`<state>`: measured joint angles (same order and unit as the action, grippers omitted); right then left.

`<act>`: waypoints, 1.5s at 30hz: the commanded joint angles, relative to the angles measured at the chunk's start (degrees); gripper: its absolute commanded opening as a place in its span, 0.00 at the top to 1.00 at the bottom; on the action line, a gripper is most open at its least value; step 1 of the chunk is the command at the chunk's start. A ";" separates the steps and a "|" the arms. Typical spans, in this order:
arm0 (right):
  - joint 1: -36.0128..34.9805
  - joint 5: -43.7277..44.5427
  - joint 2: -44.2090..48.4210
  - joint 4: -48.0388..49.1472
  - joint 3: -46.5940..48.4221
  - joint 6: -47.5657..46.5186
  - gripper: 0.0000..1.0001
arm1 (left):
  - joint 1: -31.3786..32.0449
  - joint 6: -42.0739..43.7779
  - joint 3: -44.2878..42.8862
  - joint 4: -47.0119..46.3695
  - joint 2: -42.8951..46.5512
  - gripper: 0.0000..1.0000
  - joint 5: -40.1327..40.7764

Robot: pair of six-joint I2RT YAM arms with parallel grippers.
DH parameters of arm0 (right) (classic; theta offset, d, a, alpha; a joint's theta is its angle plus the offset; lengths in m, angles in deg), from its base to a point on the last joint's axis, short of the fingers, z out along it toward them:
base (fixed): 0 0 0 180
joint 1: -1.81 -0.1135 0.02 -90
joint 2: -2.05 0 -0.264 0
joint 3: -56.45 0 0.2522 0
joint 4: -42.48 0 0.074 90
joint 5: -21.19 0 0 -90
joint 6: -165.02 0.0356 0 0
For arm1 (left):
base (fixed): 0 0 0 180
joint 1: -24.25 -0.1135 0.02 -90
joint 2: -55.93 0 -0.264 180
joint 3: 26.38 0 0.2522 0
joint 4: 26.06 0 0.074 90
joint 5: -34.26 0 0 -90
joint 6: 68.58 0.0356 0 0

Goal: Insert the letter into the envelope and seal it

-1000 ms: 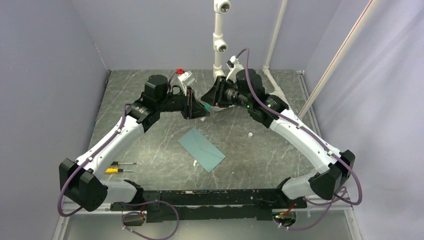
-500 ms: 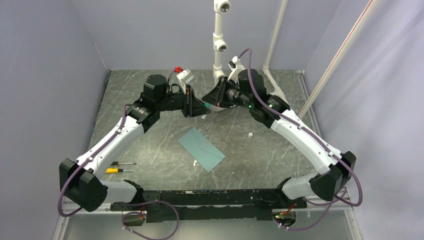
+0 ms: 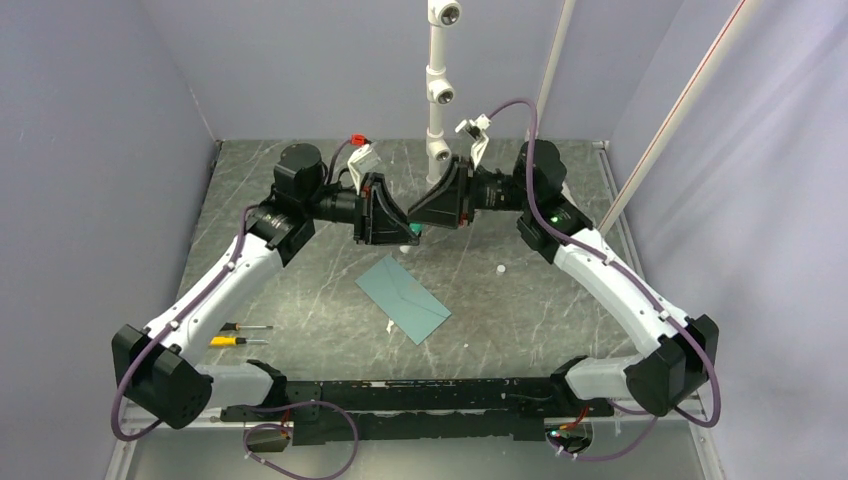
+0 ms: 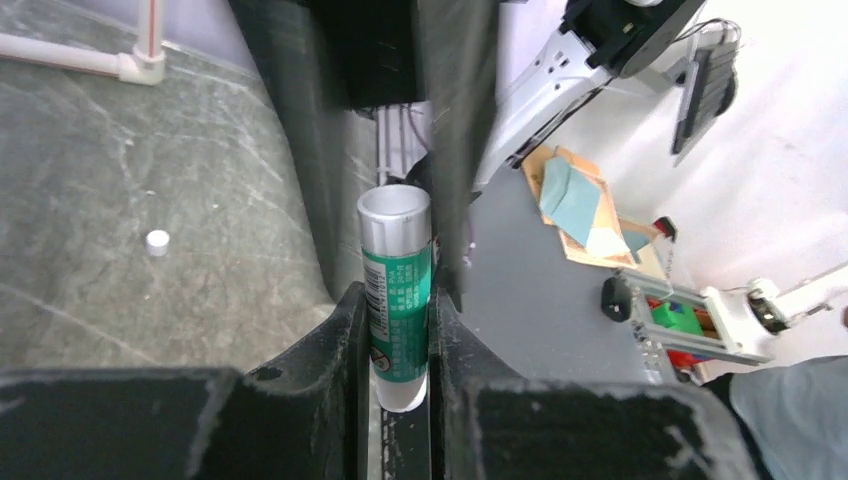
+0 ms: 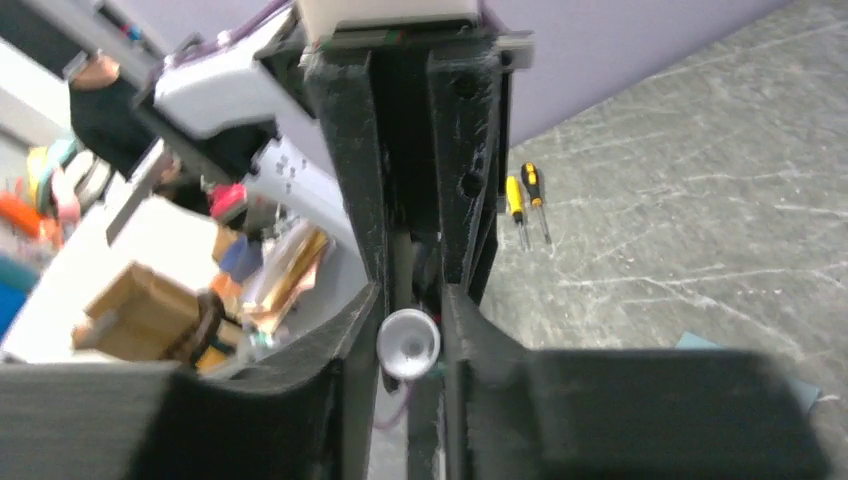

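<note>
Envelope [image 3: 403,298] flat, untouched — left gripper [image 3: 407,233] just beyond

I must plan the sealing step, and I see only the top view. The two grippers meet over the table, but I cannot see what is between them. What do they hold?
Observer: In the left wrist view, the left gripper is shut on a glue stick with a green label.
Operator: How does it lie in the fingers?
Observer: Crosswise between them. Its silver end reaches out past the fingertips.
Operator: And the right gripper?
Observer: In the right wrist view, the right gripper has one finger on each side of that silver end, but it isn't shut on it.
</note>
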<state>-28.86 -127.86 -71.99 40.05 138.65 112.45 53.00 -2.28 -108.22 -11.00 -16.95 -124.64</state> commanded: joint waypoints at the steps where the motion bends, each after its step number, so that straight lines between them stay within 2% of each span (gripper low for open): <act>1: -0.14 21.79 0.35 -14.24 10.90 -1.18 0.47 | 0.78 4.79 -1.08 3.35 2.33 0.98 4.51; 3: -0.26 35.07 0.38 -21.39 13.18 3.10 0.37 | 0.78 5.28 -0.49 3.99 2.86 0.98 13.96; 6: -1.40 44.62 -0.47 -26.34 15.38 5.11 0.32 | 0.76 4.05 1.20 2.11 3.50 0.98 22.76; 8: -2.79 49.33 -1.93 -30.75 18.52 4.52 0.30 | 0.76 3.09 1.96 0.58 3.71 0.98 25.30; 10: -3.55 50.72 -3.28 -33.53 20.39 4.18 0.26 | 0.78 2.21 2.19 -0.65 3.65 0.98 26.08; 14: -5.60 51.59 -4.66 -35.71 21.92 3.12 0.25 | 0.78 0.91 2.17 -0.86 3.19 0.98 26.43; 19: -7.83 49.50 -7.09 -37.81 24.24 1.90 0.34 | 0.78 -0.70 2.98 -0.86 3.52 0.98 28.20; 23: -9.15 50.15 -7.95 -39.31 25.50 1.59 0.49 | 0.71 -1.94 2.40 -1.71 3.56 0.98 28.22; 27: -9.23 49.30 -7.83 -38.93 25.07 2.02 0.70 | 0.73 -2.54 2.01 -1.64 3.85 0.97 28.10; 33: -9.03 44.52 -7.52 -38.01 24.51 1.40 0.87 | 0.76 -3.63 1.72 -1.39 4.39 0.97 27.25; 36: -8.29 37.71 -6.62 -34.33 22.71 0.03 0.93 | 0.75 -4.05 1.55 -1.53 4.82 0.98 25.19; 38: -7.12 29.95 -5.82 -29.21 20.36 -1.31 0.96 | 0.78 -3.96 1.29 -2.19 4.94 0.98 22.19; 40: -5.81 21.68 -4.96 -23.75 17.83 -3.39 1.00 | 0.78 -3.47 0.79 -3.18 4.86 0.97 15.94; 45: -4.55 -0.15 -2.77 -9.48 11.95 -7.51 1.00 | 0.78 -5.88 0.79 -10.56 5.65 0.98 3.58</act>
<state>-33.06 -106.35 -77.32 14.37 153.58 108.99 53.11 -5.89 -105.31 -11.72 -13.63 -107.40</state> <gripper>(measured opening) 0.250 0.213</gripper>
